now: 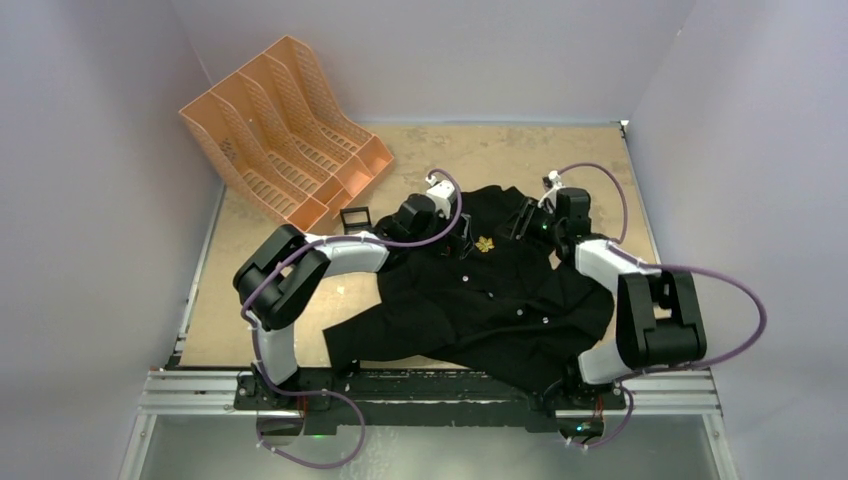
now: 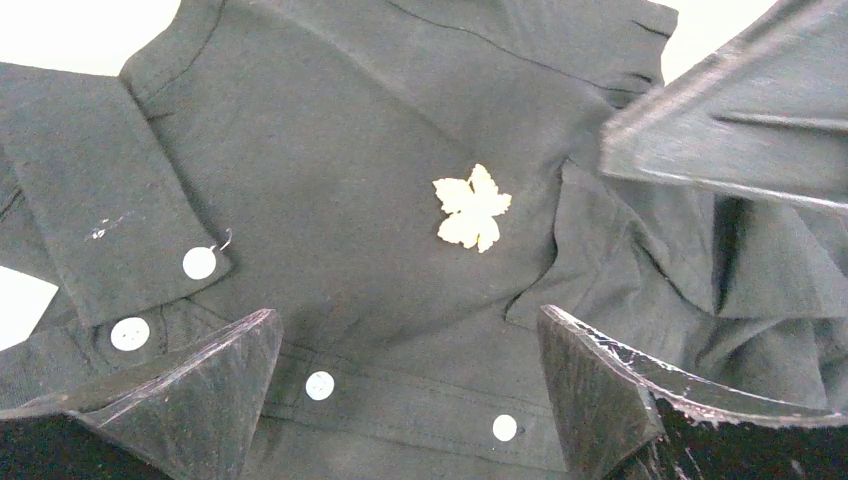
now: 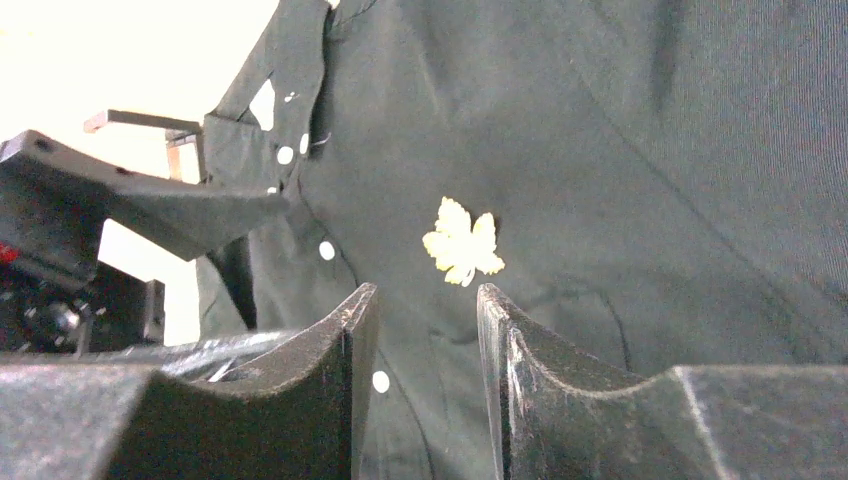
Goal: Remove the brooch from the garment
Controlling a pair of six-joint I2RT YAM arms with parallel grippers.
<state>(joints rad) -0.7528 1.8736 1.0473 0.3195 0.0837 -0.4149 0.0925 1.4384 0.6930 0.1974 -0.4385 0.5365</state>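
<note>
The leaf-shaped gold brooch (image 2: 472, 207) is pinned to the chest of the black shirt (image 1: 500, 300); the left gripper (image 2: 408, 330) stands wide open framing it, apparently to steady the cloth, while the right gripper (image 3: 427, 300), jaws narrowly parted and empty, aims at it.

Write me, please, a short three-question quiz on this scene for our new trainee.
1. True or false: a claw is holding the brooch.
2. The left claw is: A) wide open, B) shut on a button, C) shut on the collar.
3. What shape is the brooch on the black shirt?
Key: 1 false; 2 A; 3 a leaf.
</note>
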